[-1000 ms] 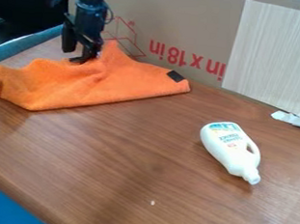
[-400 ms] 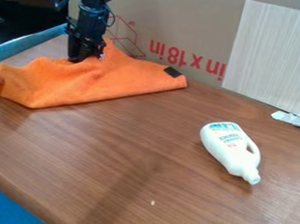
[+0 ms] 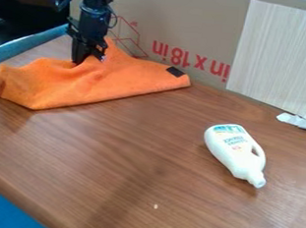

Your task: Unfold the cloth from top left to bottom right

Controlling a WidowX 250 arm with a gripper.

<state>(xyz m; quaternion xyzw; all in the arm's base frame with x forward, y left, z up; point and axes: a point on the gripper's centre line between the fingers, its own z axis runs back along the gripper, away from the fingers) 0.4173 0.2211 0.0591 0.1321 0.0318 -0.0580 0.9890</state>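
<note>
Here we are on the brown counter (image 3: 147,135), and the orange cloth (image 3: 65,87) sprawls by its far left corner, one side running along the far edge, rumpled and folded over. Down over its upper part comes the black pincer (image 3: 87,60), touching the fabric right by a raised crease. Is it clenched on that crease or released? We cannot tell from here. We'd call this the grasping step, with the unfolding itself yet to be done. Next, we reckon, it needs a sure hold on the top layer alone, then a modest lift and a sweep toward the counter's near right corner. Catch both layers and the whole cloth could simply drag along!

Now to the print, biggest first: bold red lettering and a line drawing on the cardboard (image 3: 181,34) behind the far edge, the letters upside down to us. Over toward the counter's right edge lies the white bottle (image 3: 235,154), on its side, small print on its blue-green label (image 3: 230,132). Smallest of all, a black tag (image 3: 175,71) on the cloth's right end; no writing we can make out there.
</note>
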